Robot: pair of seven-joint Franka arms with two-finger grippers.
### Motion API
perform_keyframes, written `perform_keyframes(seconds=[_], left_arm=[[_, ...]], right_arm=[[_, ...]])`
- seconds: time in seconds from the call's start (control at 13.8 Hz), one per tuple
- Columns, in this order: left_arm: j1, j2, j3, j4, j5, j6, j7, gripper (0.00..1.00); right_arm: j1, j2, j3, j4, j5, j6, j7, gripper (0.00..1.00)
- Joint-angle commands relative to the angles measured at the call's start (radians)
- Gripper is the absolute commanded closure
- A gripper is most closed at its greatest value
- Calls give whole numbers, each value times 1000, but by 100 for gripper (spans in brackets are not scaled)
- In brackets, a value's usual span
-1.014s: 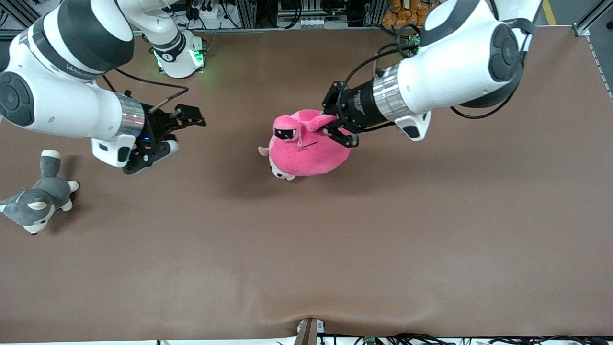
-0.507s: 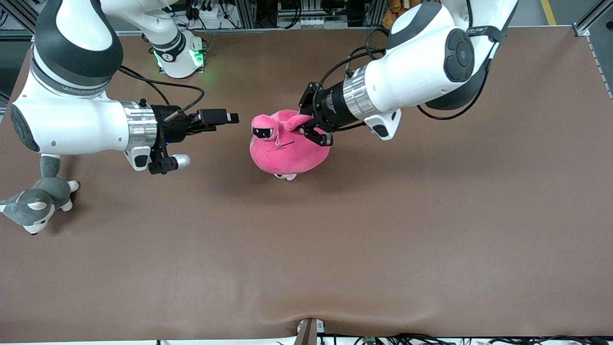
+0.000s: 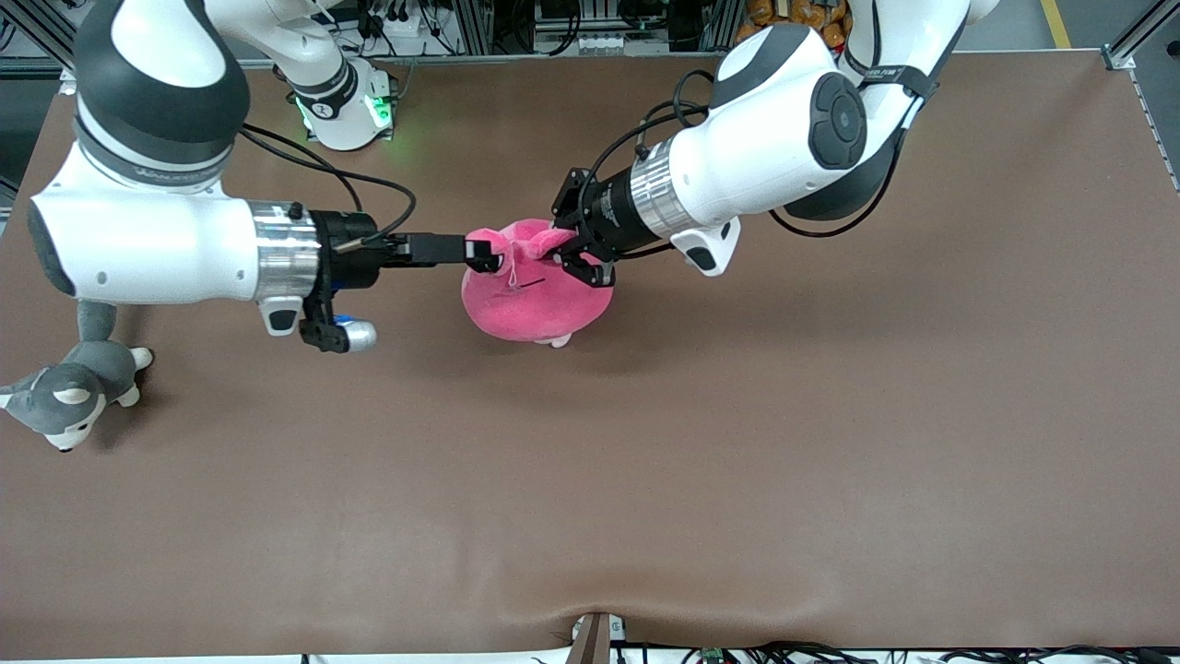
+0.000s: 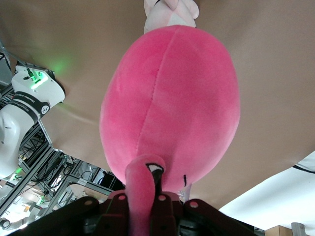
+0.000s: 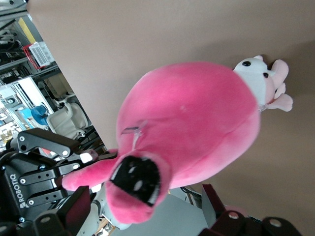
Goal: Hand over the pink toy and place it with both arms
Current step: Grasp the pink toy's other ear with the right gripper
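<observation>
The pink toy (image 3: 535, 300) hangs over the middle of the table. My left gripper (image 3: 579, 254) is shut on one of its ear nubs, which shows pinched between the fingers in the left wrist view (image 4: 147, 199). My right gripper (image 3: 484, 253) is open at the toy's end toward the right arm. In the right wrist view its fingers (image 5: 78, 209) stand wide apart on either side of the toy's black-eyed bulge (image 5: 135, 179), without closing on it. The pink toy fills both wrist views (image 4: 172, 103) (image 5: 192, 128).
A small pale pink-and-white plush (image 3: 557, 341) lies on the table under the pink toy, and also shows in the wrist views (image 4: 170, 10) (image 5: 266, 83). A grey-and-white husky plush (image 3: 69, 392) lies near the right arm's end of the brown table (image 3: 737, 461).
My left gripper has carried the pink toy toward the right arm's end. My right gripper has turned level and reached in until its open fingers flank the toy's eye bulge.
</observation>
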Motion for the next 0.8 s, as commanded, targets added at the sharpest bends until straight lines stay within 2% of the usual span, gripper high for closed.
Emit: perform_keyframes(seconds=[0.0,0.22,0.29,0.36,0.72], left_arm=[[-9,-3,6,5,13,16,-19,100],[-8,2,8,5,13,16,-17,100],[-8,2,8,5,13,16,-17,100],[-8,2,8,5,13,16,-17,100],[-5,2,8,5,13,16,-17,100]], right_arm=[[21,15,-6,35,-11,-10,23,0],[28,15,-6,29,-62,-11,-35,0],[28,15,-6,26,-63,-14,-54,11],[28,13,-6,27,-63,-13,-54,27],[59,15,-6,29,-63,23,-49,29]])
